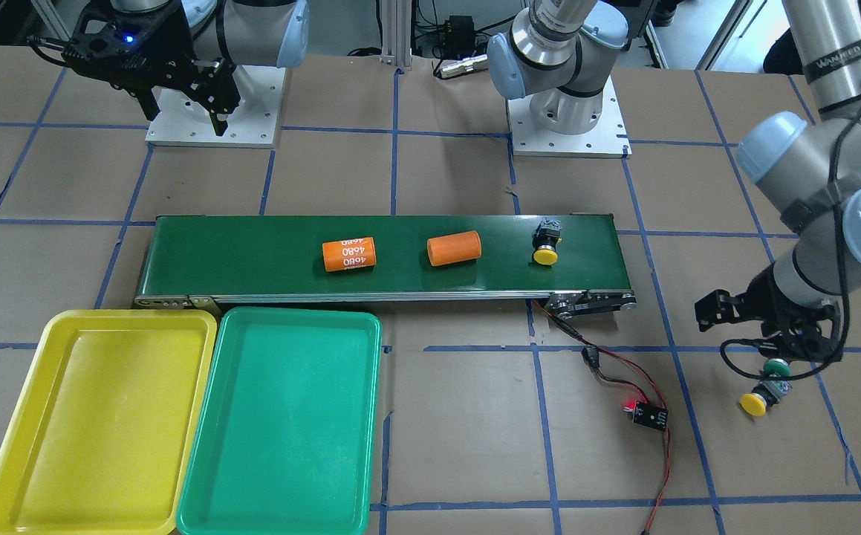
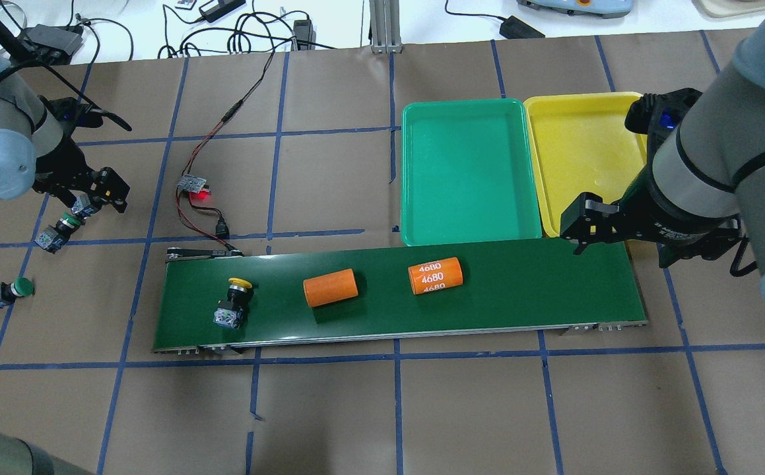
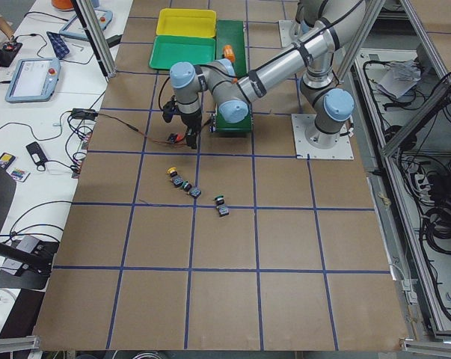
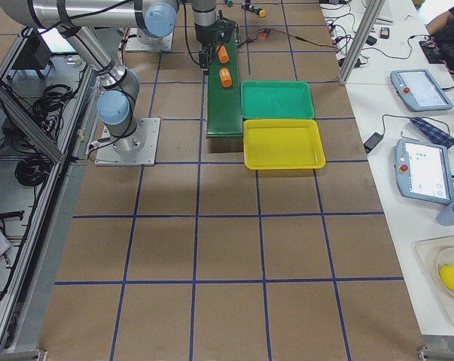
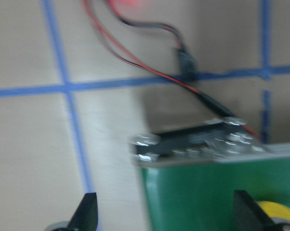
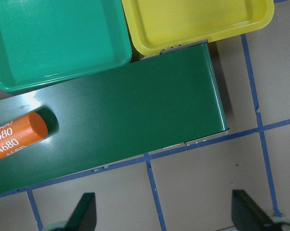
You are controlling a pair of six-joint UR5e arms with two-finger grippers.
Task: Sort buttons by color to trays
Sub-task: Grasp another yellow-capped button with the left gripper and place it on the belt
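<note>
- Yellow tray (image 1: 103,423) and green tray (image 1: 289,423) sit closest in the front-facing view, side by side with edges touching, just in front of the belt (image 1: 252,267).
- On the belt we have a printed cylinder (image 1: 349,253), a plain cylinder (image 1: 454,247), and a yellow button (image 1: 546,245) lying on its side near the right end.
- Off the belt, the left gripper (image 1: 770,334) hangs low over a green button (image 1: 775,367). A second yellow button (image 1: 755,403) lies just beside that one on the surface (image 1: 460,431). The right gripper (image 1: 186,119) is up at the top left.
- Overhead: a second green button (image 2: 6,292) lies alone near the left edge, and the right gripper hovers over the belt's end by the yellow tray.
- Left side view: three buttons lie in a loose row on the surface, too small to read further.
- Left wrist view, blurred: jaws wide with nothing between them, belt end and wires (image 5: 185,67) below.
- Right wrist view: jaws wide and bare, above the belt end and both tray corners.
</note>
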